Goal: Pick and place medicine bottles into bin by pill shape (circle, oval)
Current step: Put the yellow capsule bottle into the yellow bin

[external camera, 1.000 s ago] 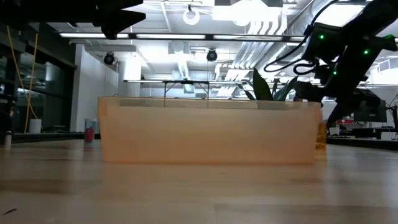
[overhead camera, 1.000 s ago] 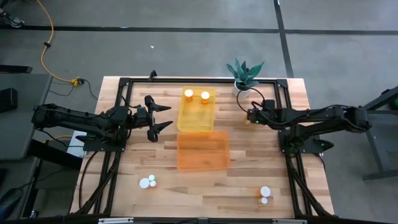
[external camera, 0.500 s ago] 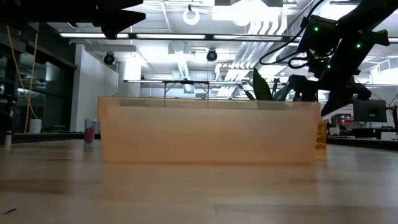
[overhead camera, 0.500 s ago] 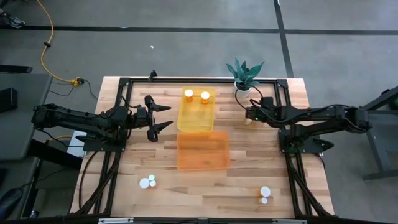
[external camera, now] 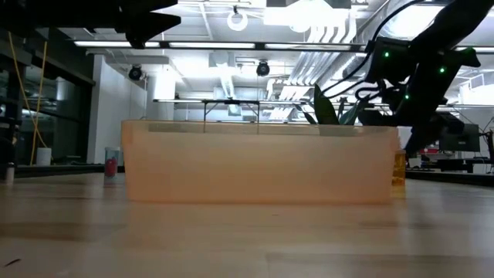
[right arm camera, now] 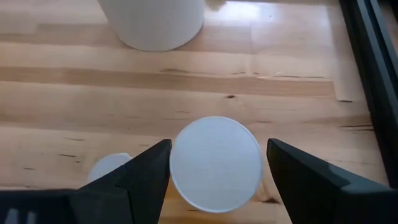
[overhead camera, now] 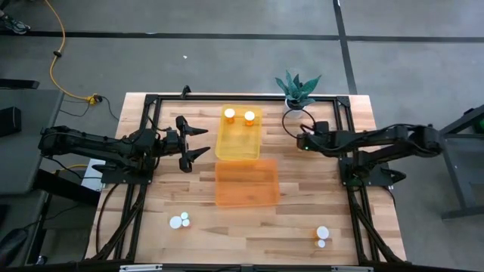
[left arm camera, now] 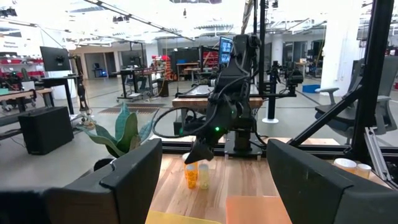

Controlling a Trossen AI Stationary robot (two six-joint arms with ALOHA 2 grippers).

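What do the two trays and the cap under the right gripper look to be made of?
Both trays, yellow and orange, look like translucent glossy plastic: light passes through their walls. The cap between the open right gripper fingers looks like matte white plastic, smooth and evenly lit, though that is only its look.

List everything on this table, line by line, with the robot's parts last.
Table: 1, light wood, under everything.
Yellow tray: 1, mid-table, towards the plant.
Orange tray: 1, next to the yellow tray, on the side away from the plant.
Tray bottles: 2, orange with white caps, in the yellow tray.
Left-side bottles: 3, white caps, far edge from the plant.
Right-side bottles: 2, white caps, same edge.
Gripper-side bottles: 2, white caps, below the right gripper.
Plant: 1, green, white pot.
Left gripper: open, beside the yellow tray.
Right gripper: open, straddling the larger cap.
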